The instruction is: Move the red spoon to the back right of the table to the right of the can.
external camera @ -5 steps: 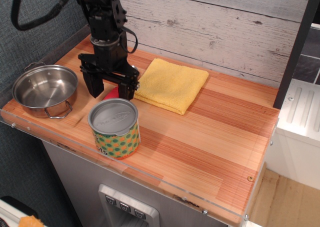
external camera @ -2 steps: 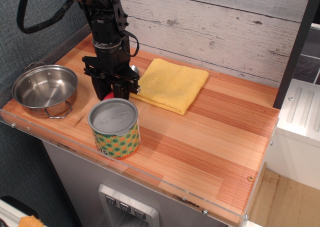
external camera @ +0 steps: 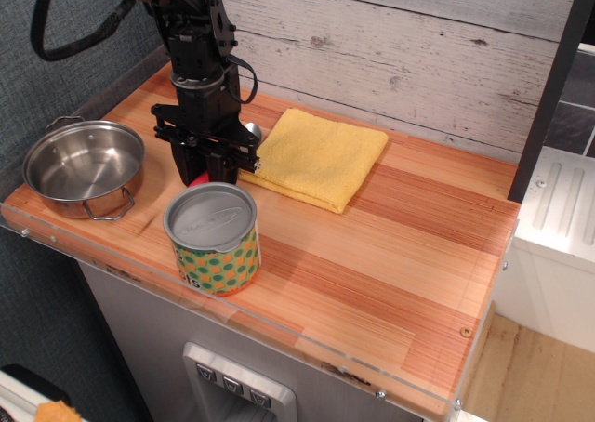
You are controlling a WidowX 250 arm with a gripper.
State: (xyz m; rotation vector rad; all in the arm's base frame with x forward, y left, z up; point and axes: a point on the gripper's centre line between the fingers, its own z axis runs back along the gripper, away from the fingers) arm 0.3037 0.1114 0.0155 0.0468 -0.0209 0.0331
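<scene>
The red spoon lies on the table (external camera: 390, 245) just behind the can (external camera: 212, 239). A bit of its red handle (external camera: 198, 175) shows between my fingers, and its silver bowl (external camera: 252, 128) sticks out to the right by the towel's edge. My gripper (external camera: 205, 169) points straight down over the handle with its black fingers (external camera: 226, 166) closed in on it, low over the wood. The can, with a grey lid and a yellow dotted label, stands near the front edge and hides the fingertips.
A steel pot with handles (external camera: 84, 166) sits at the left edge. A folded yellow towel (external camera: 318, 155) lies right of the gripper, toward the back wall. A clear acrylic rim (external camera: 279, 334) runs along the front edge.
The fingers, spread wide on either side of the red handle a second ago, have closed in on it. The gripper sits about as high as before.
</scene>
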